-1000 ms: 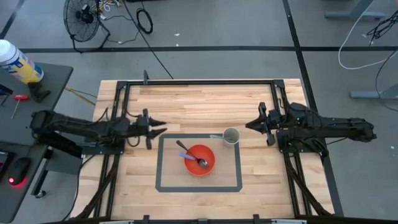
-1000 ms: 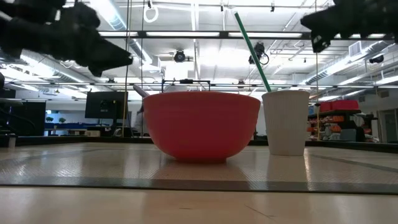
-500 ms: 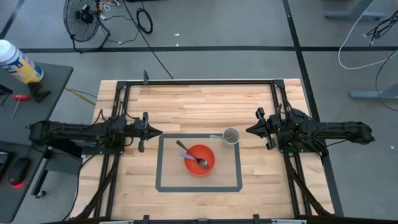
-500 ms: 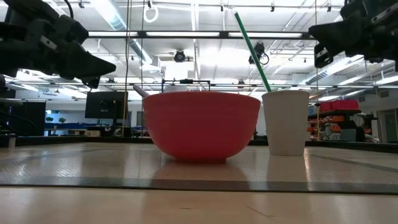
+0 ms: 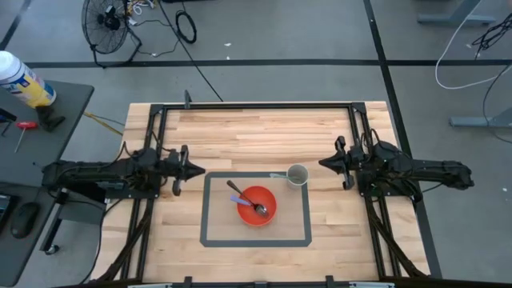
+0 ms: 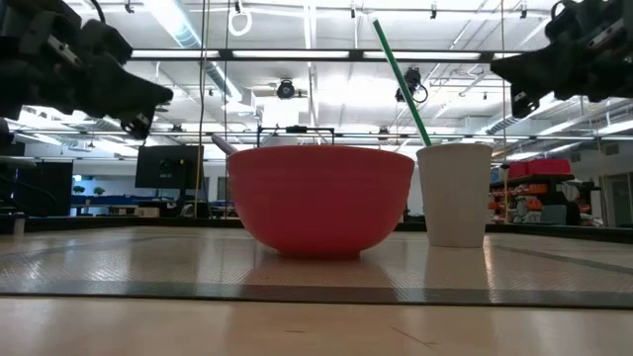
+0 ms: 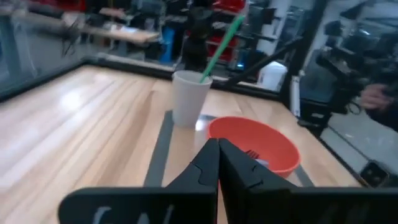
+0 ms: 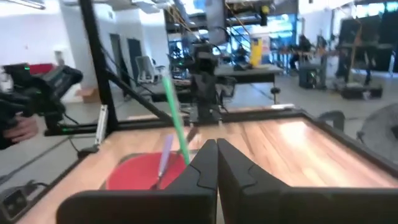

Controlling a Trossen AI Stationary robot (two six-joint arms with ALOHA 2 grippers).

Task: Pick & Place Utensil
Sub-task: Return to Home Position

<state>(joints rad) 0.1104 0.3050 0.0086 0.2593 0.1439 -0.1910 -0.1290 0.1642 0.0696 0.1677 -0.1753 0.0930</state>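
Left gripper [image 5: 198, 170] and right gripper [image 5: 323, 164], each closed and empty, have been drawn back from the placemat [image 5: 214, 240]; gray cup [image 5: 302, 179] and orange bowl [image 5: 270, 216] stand untouched, placing judged complete

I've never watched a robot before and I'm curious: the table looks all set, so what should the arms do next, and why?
Probably pull both arms back to rest. The straw stands in the cup, utensils lie in the bowl on the placemat, and the left gripper and right gripper hang off either side with fingers shut and empty.
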